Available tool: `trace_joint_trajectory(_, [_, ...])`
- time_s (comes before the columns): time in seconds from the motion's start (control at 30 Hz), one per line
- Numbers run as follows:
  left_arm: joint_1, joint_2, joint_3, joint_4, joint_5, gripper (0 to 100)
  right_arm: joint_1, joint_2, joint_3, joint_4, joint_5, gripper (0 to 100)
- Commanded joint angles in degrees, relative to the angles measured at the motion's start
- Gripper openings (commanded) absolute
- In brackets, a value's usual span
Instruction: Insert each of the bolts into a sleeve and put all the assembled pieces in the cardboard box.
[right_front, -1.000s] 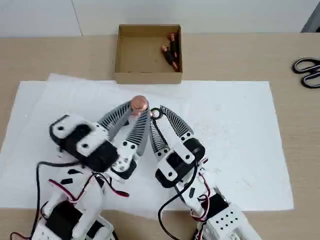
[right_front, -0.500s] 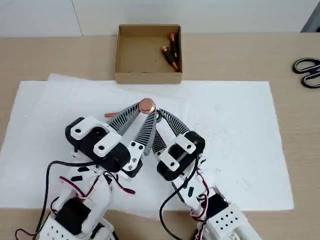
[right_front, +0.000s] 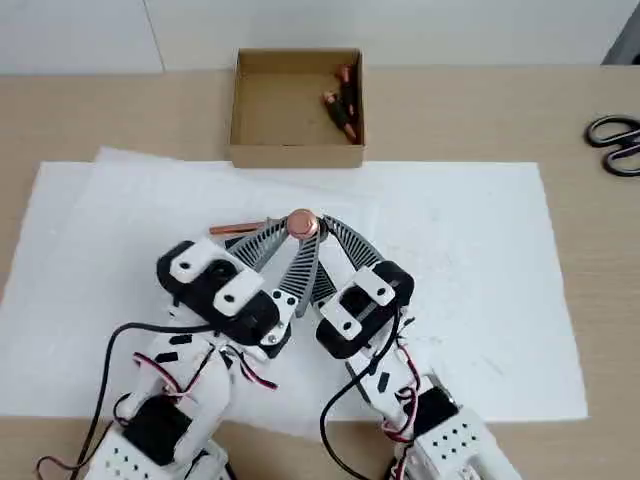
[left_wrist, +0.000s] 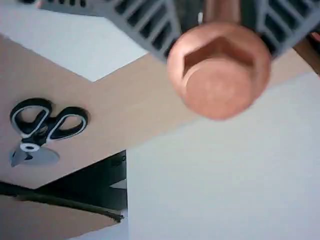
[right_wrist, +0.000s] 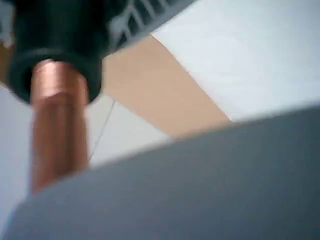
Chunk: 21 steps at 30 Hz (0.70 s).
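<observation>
Mid-frame in the high view, left jaws and right jaws meet tip to tip over the white paper (right_front: 480, 300). Left jaws are closed on the copper hex bolt (right_front: 303, 224) behind its head; right jaws look closed on the black sleeve (right_wrist: 55, 45), w/ the shank poking through its bore. To do it well: hold the sleeve steady, push the bolt straight along its axis till the head seats, then release one side & carry it to the cardboard box (right_front: 296, 156) at top centre; a spare bolt (right_front: 236, 229) lies just upper left.
</observation>
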Motion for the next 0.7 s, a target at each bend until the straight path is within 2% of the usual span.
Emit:
trace_joint_trajectory(0.0, [-0.4, 0.2, 0.8, 1.5, -5.9, 1, 0.9, -1.8, 0.2, -0.4, -0.4, 0.5])
trace_joint_trajectory(0.1, [-0.4, 0.3, 0.6, 8.2, -8.2, 5, 0.9, -1.8, 0.2, -0.4, -0.4, 0.5])
trace_joint_trajectory(0.2, [-0.4, 0.0, 0.6, 14.4, -8.2, 17, 0.9, -1.8, 0.2, 0.6, -0.4, 0.5])
trace_joint_trajectory(0.27, [-0.8, 0.0, 0.6, 15.5, -8.1, 23, 0.9, -1.9, 0.2, 2.5, -0.4, 0.5])
trace_joint_trajectory(0.47, [-5.9, 0.0, -3.2, 15.4, -6.4, 24, 0.9, -1.9, 0.2, 3.5, -0.4, 0.5])
trace_joint_trajectory(0.67, [-17.1, 0.0, -12.0, 12.0, -8.4, 24, 2.0, -1.9, 0.2, 3.5, -0.4, 0.5])
